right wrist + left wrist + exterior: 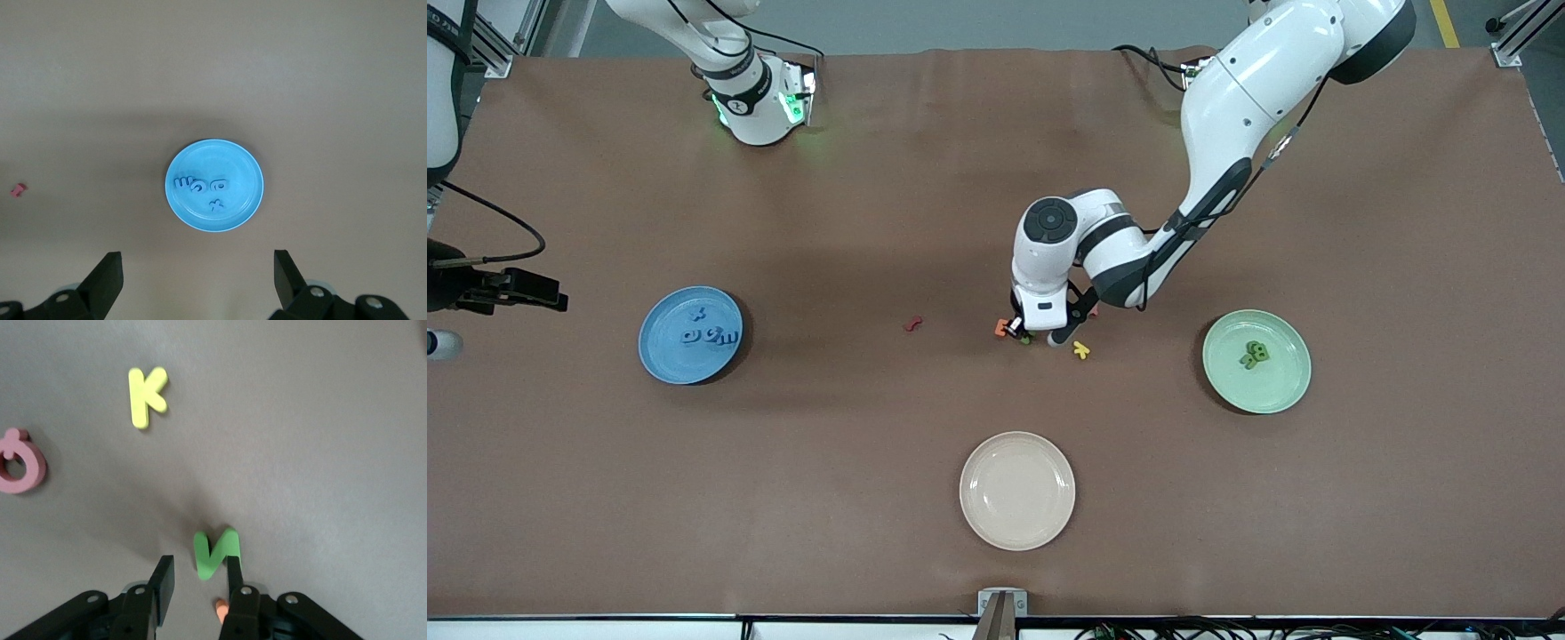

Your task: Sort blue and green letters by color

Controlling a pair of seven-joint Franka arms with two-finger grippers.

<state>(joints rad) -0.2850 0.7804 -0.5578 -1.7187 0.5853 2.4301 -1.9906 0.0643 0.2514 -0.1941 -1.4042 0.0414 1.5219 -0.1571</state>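
Overhead, the left gripper (1039,336) hides most of a green letter (1026,339) mid-table; the right gripper is cut off. Its wrist view shows parted fingers (162,581), one touching the green N (215,553). The right gripper (198,280), wide open, hangs over the blue plate (243,199) with four blue letters (200,187).

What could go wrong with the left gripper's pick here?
1. The left gripper is open and low over the green N, which sits against one finger rather than centred, so closing may push it aside.
2. An orange letter lies right by that finger and could be dragged or pinched too.
3. The yellow K lies close by and could get nudged.
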